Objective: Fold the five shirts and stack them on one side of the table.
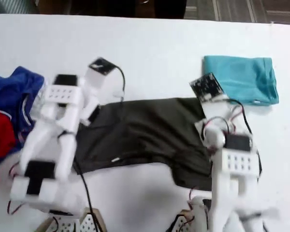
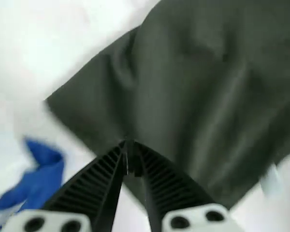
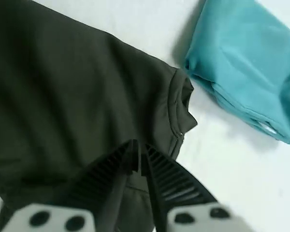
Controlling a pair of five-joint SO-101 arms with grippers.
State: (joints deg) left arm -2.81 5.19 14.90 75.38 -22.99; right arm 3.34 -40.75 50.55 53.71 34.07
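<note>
The dark shirt (image 1: pixel 145 130) lay spread across the middle of the white tabletop (image 1: pixel 150 48), with a folded teal shirt (image 1: pixel 241 77) at the far right and a blue shirt (image 1: pixel 12 89) and a red shirt (image 1: pixel 0 135) bunched at the left edge. The left gripper (image 2: pixel 128 157) was closed, pinching the dark shirt's left edge. The right gripper (image 3: pixel 139 157) sat over the shirt near its collar with its fingers drawn together, though whether it held cloth could not be told.
</note>
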